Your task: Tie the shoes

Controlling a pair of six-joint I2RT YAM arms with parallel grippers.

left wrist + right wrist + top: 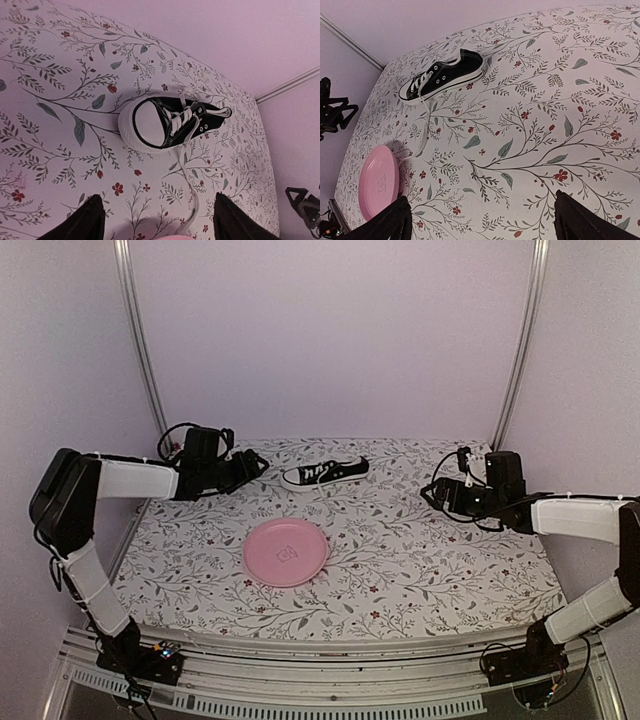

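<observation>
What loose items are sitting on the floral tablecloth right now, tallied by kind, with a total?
Shoes: 1, the black canvas low-top sneaker with white laces and white rubber sole
Plates: 1, the round pink plate
Total: 2
</observation>
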